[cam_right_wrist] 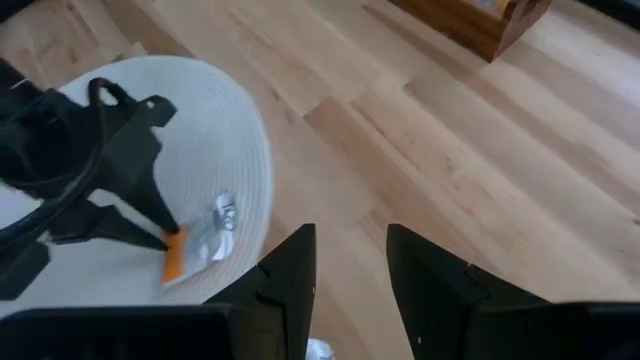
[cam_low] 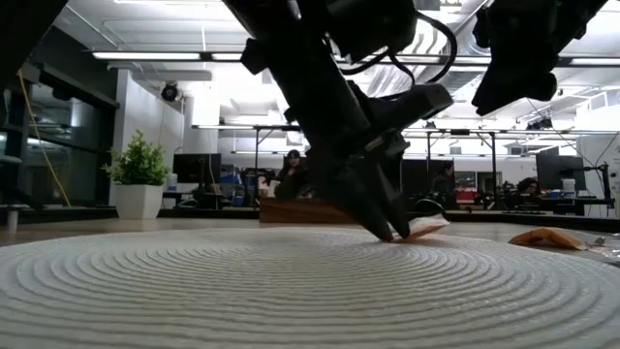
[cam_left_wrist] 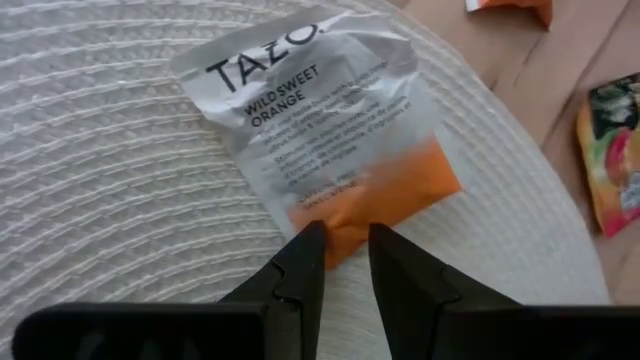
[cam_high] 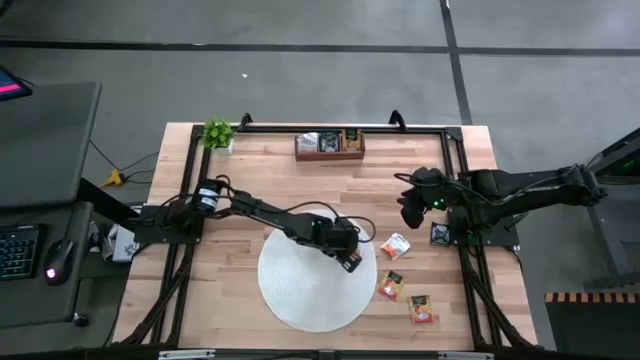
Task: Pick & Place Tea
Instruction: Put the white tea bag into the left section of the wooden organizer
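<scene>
The left gripper (cam_left_wrist: 346,250) has its parted fingers at the orange corner of a white-and-orange tea sachet (cam_left_wrist: 330,130), which lies on the right edge of the round mat (cam_high: 300,290). Gripping just a corner would probably make it easy to lift. The right gripper (cam_right_wrist: 350,265) moves at the right, fingers apart and holding nothing.

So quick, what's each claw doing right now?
Left gripper: part open at the orange corner of a tea sachet on the mat.
Right gripper: open, empty, above the table.

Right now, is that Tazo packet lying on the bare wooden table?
No, the Tazo Wild Sweet Orange sachet lies on the white woven mat, its orange end between the left gripper fingers.
</scene>
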Motion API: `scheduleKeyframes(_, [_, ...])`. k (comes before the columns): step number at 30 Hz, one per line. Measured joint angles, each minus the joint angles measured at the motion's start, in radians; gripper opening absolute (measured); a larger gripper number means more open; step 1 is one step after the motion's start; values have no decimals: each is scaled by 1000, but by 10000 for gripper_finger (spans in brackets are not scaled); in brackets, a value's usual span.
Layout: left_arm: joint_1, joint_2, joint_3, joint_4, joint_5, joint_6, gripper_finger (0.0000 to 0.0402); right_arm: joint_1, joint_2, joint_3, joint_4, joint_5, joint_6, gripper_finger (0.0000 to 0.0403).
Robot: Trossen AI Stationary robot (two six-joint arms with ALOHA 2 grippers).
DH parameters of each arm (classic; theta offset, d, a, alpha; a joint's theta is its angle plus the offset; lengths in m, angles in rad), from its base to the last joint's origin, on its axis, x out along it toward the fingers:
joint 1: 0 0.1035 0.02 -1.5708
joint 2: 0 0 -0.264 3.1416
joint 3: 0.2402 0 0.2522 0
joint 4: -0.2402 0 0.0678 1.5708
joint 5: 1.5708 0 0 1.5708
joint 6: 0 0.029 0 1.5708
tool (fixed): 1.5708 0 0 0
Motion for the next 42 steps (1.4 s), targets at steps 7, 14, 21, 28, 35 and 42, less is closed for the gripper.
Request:
scheduleKeyframes(7, [0,21,4,-2,9,-1,83,2,1,0,124,-141,78,121])
scheduleKeyframes(14, [0,22,2,-12,-11,0,83,42,37,-72,187,-178,276,122])
scheduleKeyframes(21, [0,23,0,-2,-14,0,83,132,47,-359,557,-123,556,131])
scheduleKeyframes(28, [0,23,-1,11,-18,5,83,207,47,-541,903,-21,677,154])
scheduleKeyframes(35, [0,23,-1,17,-19,7,83,266,72,-561,920,35,772,201])
scheduleKeyframes(42, [2,24,-2,40,-26,8,83,248,227,-561,1071,-51,791,222])
